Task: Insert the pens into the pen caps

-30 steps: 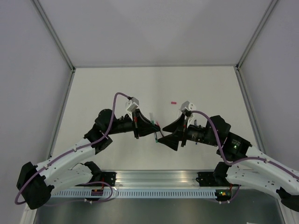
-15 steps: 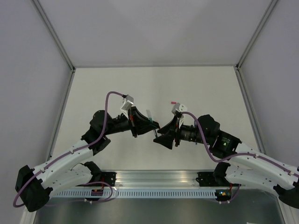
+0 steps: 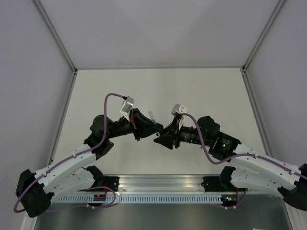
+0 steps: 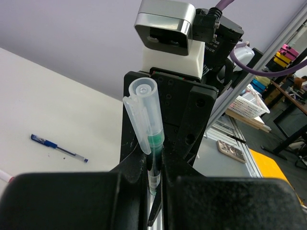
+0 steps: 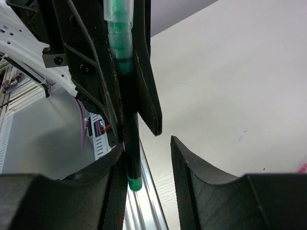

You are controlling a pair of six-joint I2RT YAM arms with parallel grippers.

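My left gripper (image 3: 145, 125) (image 4: 154, 165) is shut on a dark pen with green ends (image 4: 154, 178), holding it in the air. A clear pen cap (image 4: 144, 109) with a green inside sits on the pen's far end. In the top view the pen (image 3: 156, 123) sticks out crosswise from the left gripper's fingertips. My right gripper (image 3: 160, 136) (image 5: 148, 148) is open around the pen's green tail (image 5: 134, 182), which lies against its left finger (image 5: 112, 191). The capped end (image 5: 117, 26) shows at the top of the right wrist view.
A blue pen (image 4: 58, 148) lies on the white table (image 4: 43, 105) to the left, with a pink end (image 4: 3, 176) at the frame edge. Another pink bit (image 5: 303, 167) lies at the right edge. The metal rail (image 3: 158, 184) runs along the near edge.
The right gripper has shifted left and come closer to the left one. The right gripper has moved in over the tail of the pen held by the left gripper.
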